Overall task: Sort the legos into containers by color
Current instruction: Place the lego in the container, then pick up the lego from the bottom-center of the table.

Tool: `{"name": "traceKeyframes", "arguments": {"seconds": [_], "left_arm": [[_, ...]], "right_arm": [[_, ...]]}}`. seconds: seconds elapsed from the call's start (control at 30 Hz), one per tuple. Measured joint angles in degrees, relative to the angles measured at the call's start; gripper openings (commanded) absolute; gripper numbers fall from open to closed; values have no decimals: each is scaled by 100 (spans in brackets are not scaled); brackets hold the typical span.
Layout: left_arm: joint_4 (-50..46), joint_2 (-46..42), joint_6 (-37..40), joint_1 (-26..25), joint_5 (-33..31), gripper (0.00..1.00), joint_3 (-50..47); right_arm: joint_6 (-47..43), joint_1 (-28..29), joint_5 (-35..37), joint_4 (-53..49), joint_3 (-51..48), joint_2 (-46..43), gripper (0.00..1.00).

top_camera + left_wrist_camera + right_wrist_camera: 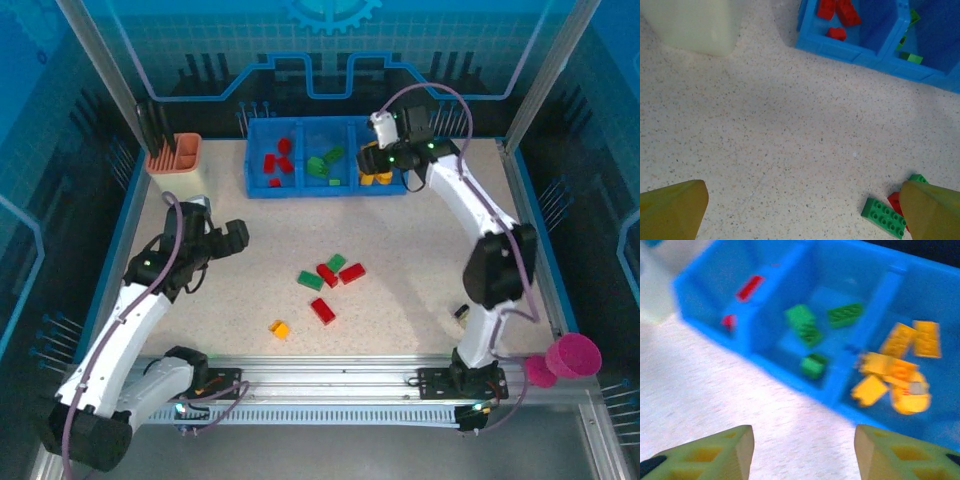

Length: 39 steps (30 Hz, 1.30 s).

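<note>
The long blue bin (258, 150) stands at the back of the table with three compartments. Its left one holds red legos (275, 162), the middle green legos (325, 165), the right yellow legos (377, 178). Loose on the table's middle lie two green bricks (310, 281), three red bricks (327, 275) and one yellow brick (280, 328). My left gripper (215, 240) is wide open above bare table, left of the loose cluster; a green brick (885, 216) lies by its right finger (932, 210). My right gripper (804, 445) is open and holds nothing, just in front of the bin's yellow compartment (895, 370).
A peach slotted holder (175, 152) on a white block (182, 185) stands left of the bin. A pink cup (573, 357) sits off the table's right front corner. A small dark object (462, 311) lies near the right arm's base. Metal frame posts surround the table.
</note>
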Motion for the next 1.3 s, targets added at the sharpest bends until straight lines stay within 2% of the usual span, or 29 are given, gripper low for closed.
{"name": "traceKeyframes", "arguments": {"seconds": [0.1,0.27,0.37,0.5,0.9,1.3], "left_arm": [[-66,-146,131,59,0,99,39],[-229,-361,354,214,2,99,160],[-361,-439,503,326,15,99,308],[-525,-584,673,446,39,99,435],[-887,-844,793,494,-2,99,450],[-966,-1038,831,494,-133,99,448]], "right_arm": [[63,802,-76,151,-804,-640,66],[203,2262,-28,229,-1805,-826,74],[282,2970,37,170,-2085,-815,76],[501,3622,157,144,-2109,-693,79],[1716,4636,332,96,-2017,404,82],[1786,5128,1401,-531,-1182,1397,81]]}}
